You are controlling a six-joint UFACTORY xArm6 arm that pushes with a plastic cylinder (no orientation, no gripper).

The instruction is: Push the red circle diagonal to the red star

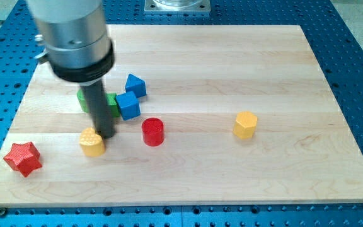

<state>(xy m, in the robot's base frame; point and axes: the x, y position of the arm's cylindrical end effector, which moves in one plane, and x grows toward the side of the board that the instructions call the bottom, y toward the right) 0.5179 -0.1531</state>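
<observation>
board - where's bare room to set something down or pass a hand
Free: the wide strip between the red circle and the yellow hexagon, all right of that hexagon, and the top edge. Crowded: the view's left, where my tip stands by the yellow heart, green block, blue cube and blue triangle. The red star sits bottom left.

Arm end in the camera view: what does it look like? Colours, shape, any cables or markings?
A wide silver-grey metal cylinder steps down to a glossy black collar. From that hangs a straight dark rod, ending in my tip, just above the yellow heart block and left of the red circle. No cables or markings visible.
</observation>
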